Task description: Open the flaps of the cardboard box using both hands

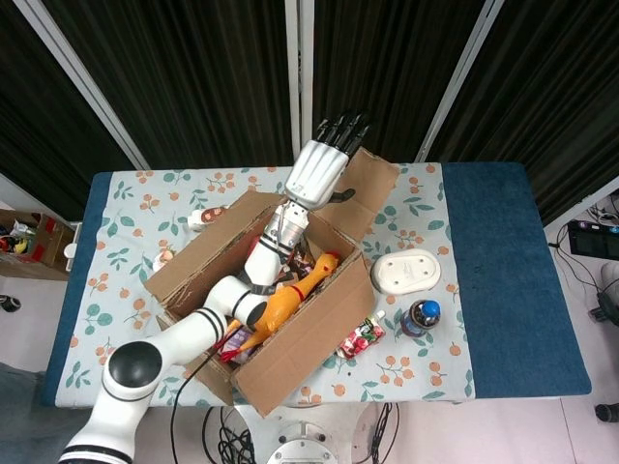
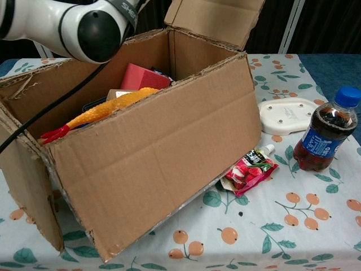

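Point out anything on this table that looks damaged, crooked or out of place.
The cardboard box sits askew, turned diagonally to the table edges, and its cut edges look ragged and torn at the front corner. A red snack pouch lies partly tucked under its lower right side. Nothing looks spilled; the cola bottle stands upright.
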`<state>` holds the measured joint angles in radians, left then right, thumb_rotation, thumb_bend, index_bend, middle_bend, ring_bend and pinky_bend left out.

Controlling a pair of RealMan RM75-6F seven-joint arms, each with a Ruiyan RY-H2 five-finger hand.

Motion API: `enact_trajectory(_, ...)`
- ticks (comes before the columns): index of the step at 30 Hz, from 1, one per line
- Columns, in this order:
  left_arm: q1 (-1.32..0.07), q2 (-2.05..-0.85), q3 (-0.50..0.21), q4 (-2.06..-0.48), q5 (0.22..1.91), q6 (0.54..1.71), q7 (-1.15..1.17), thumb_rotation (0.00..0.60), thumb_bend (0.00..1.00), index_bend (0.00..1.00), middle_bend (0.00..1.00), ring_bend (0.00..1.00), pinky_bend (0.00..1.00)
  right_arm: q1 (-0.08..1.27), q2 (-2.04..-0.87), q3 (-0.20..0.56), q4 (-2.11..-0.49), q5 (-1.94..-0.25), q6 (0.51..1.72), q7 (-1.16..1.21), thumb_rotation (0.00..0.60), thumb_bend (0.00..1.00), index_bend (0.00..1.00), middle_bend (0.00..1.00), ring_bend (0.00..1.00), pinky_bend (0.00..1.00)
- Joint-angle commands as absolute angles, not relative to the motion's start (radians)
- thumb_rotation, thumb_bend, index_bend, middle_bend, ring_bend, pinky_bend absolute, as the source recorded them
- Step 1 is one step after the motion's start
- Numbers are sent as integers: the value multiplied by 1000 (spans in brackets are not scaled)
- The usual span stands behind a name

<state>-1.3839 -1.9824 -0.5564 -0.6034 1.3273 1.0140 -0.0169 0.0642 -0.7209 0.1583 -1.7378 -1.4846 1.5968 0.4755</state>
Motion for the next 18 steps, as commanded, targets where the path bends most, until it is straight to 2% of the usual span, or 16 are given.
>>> enact_trajectory(1,-1422,-2020,-533,-525,1326,1018,-64,600,0,0,0,25,187,64,-721,160,-1732,-1479,1591,488,600,176,0,0,0,0)
enact_trajectory(5,-1371,-1991,-488,-545,1338,1051,-72,600,0,0,0,25,188,68,-730,155,-1721,-1488,1579,490,600,176,0,0,0,0)
enact_trajectory(8,-1265,-1907,-429,-675,1356,1091,-55,600,16,0,0,25,188,70,-743,142,-1708,-1510,1568,471,600,176,0,0,0,0)
enact_trajectory(9,-1218,-1863,-406,-753,1358,1096,-43,600,26,0,0,26,189,69,-750,136,-1701,-1517,1568,461,600,176,0,0,0,0)
enact_trajectory(11,-1086,-1701,-335,-1024,1359,1097,0,600,33,0,8,26,191,64,-769,121,-1677,-1536,1570,424,600,176,0,0,0,0)
enact_trajectory(14,-901,-1410,-232,-1455,1314,1108,173,597,25,0,27,27,191,52,-809,99,-1632,-1545,1570,360,600,176,0,0,0,0)
enact_trajectory(16,-796,-1245,-178,-1686,1279,1156,254,547,11,2,29,27,191,44,-843,91,-1598,-1534,1567,328,600,172,0,0,0,0)
enact_trajectory(18,-717,-1135,-131,-1816,1279,1204,280,492,7,16,30,28,191,38,-874,87,-1565,-1520,1564,314,600,164,0,0,0,0)
